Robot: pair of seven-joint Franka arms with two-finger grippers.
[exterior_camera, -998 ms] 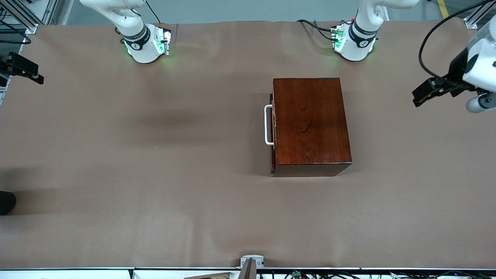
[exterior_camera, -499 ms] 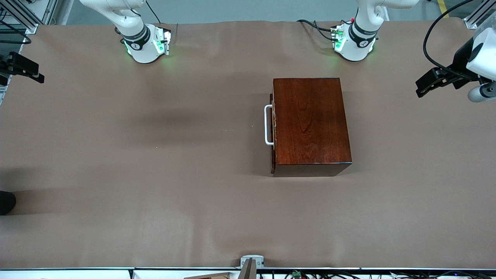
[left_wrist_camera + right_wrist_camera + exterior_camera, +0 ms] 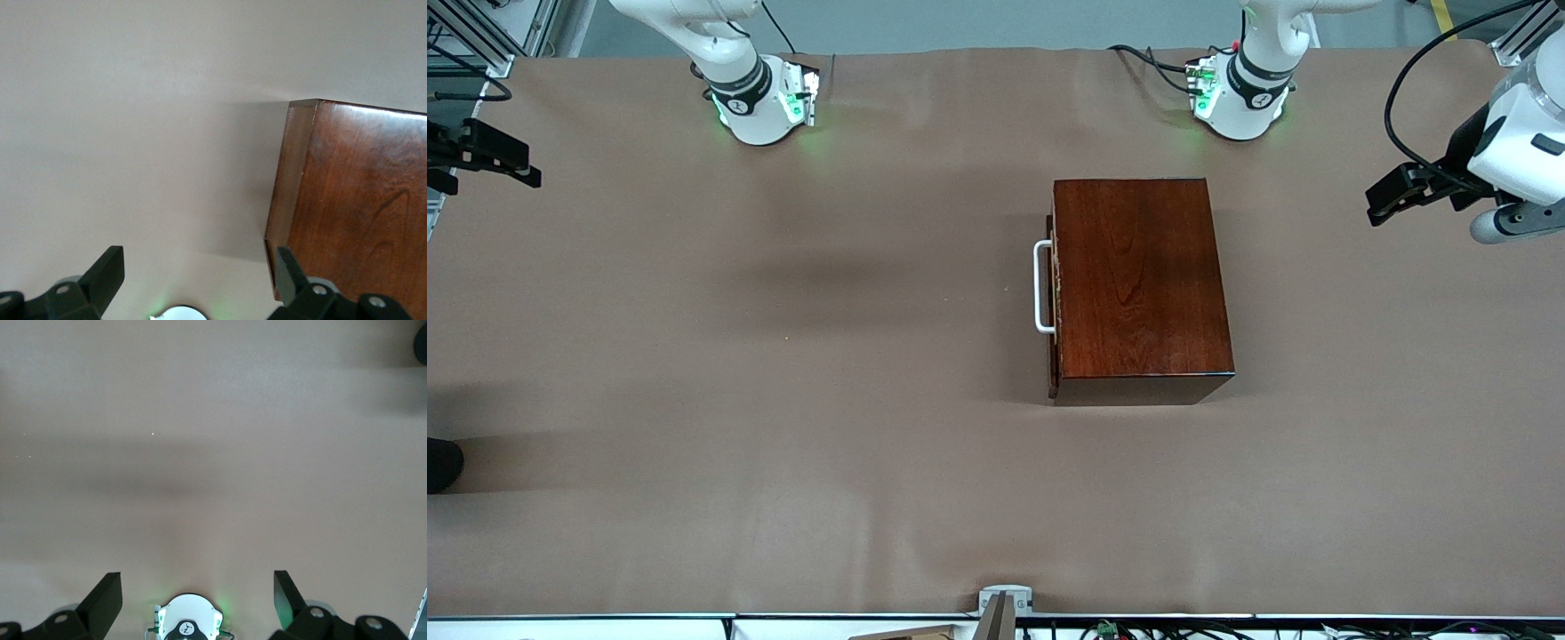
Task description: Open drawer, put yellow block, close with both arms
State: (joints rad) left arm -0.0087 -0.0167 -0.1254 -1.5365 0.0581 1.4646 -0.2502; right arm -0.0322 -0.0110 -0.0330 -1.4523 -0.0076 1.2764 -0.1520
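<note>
Drawer (image 3: 1053, 293) shut in its mahogany box (image 3: 1141, 280) on the brown table (image 3: 783, 400): likely stiff and glossy, best taken by the white handle (image 3: 1040, 286). Left gripper (image 3: 1392, 197) wide open and empty, toward the left arm's end from the box. Right gripper (image 3: 503, 162) likewise spread, empty, well apart toward the right arm's end. No yellow block in sight.
</note>
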